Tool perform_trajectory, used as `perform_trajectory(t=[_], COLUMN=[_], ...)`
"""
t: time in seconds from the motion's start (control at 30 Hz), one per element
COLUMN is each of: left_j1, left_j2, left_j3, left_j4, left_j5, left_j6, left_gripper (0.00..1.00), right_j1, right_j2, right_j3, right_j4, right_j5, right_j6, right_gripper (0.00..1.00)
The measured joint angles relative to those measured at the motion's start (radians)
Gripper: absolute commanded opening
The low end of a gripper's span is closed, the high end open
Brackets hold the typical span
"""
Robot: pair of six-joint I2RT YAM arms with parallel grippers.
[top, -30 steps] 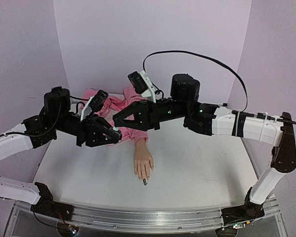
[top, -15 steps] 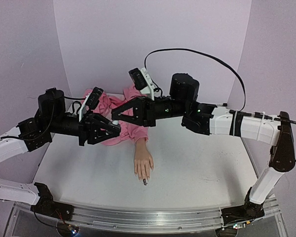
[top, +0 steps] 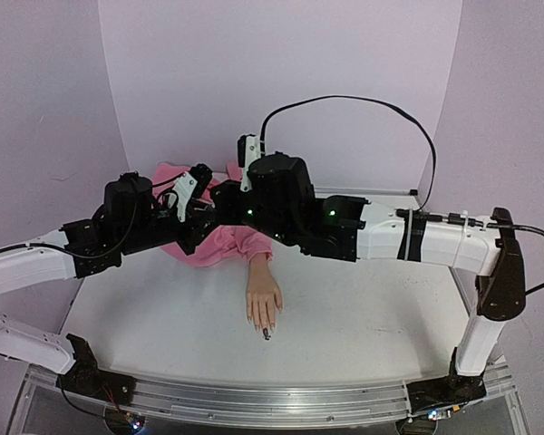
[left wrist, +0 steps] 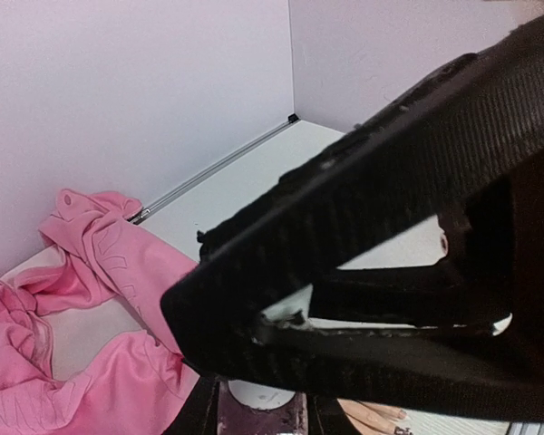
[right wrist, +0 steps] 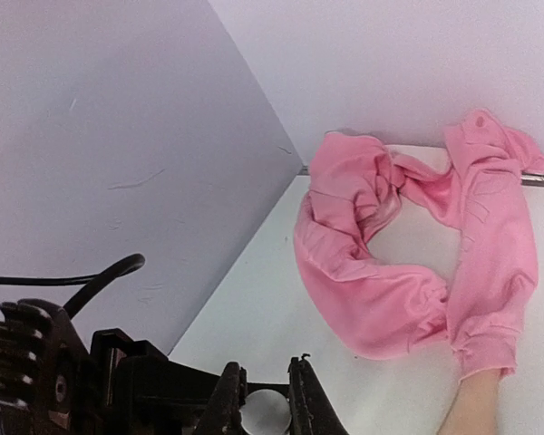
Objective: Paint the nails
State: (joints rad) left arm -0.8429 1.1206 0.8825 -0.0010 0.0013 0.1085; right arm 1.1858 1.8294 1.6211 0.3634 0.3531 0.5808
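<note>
The left claw has its two fingers a little way apart around a white-topped round thing. The right claw has its fingers a little way apart with a white round thing between them. I cannot tell if it squeezes that thing or just sits around it. From above, the two claws meet nose to nose over the pink cloth, at the back of the table.

The hand lies flat on the table nearer the front, well apart from both claws. The nails are at its fingertips. One nail is dark and the rest look skin-coloured.

I think the claws are getting the paint ready together, one holding and one pulling or turning. To do it well, one claw should hold tight and not wobble. The other should go slowly and straight, so nothing tips or drips on the cloth. Then the painting tip must come down gently on one small nail at a time.

A lot is hard to see. From above, the arms cover the claw tips. The left claw's camera is largely filled by the right claw's fingers. I cannot tell what the white things are, and I see no brush or bottle for sure. The nails are tiny in every view
</note>
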Motion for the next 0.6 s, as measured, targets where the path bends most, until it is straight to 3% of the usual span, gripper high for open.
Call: perform_trajectory(t=[0.1,0.17,0.23,0.37,0.47,0.6], left_j1=[-0.003,-0.003,-0.003,0.042,0.06,0.097], left_j2=[0.027,0.024,0.007,-0.021,-0.034,-0.062], left_j3=[-0.001,-0.009,-0.031,-0.076,-0.082,-0.078], left_j4=[0.025,0.043,0.055,0.042,0.013,-0.003], left_j5=[-0.001,0.015,0.031,0.056,0.148,0.41], left_j6=[0.0,-0.003,-0.013,-0.064,-0.105,-0.163], left_gripper=[0.0,0.0,0.0,0.0,0.0,0.0], right_j1=[0.015,0.018,0.016,-0.021,-0.101,-0.257], right_j2=[0.011,0.011,0.007,-0.067,-0.15,-0.24], right_j3=[0.024,0.027,0.027,-0.041,-0.114,-0.232], right_j4=[-0.047,-0.056,-0.064,-0.08,-0.067,0.029], right_j5=[0.088,0.099,0.069,-0.139,-0.341,-0.669], right_j6=[0.018,0.018,0.016,-0.026,-0.06,-0.099], right_gripper=[0.04,0.32,0.46,0.66,0.87,0.91])
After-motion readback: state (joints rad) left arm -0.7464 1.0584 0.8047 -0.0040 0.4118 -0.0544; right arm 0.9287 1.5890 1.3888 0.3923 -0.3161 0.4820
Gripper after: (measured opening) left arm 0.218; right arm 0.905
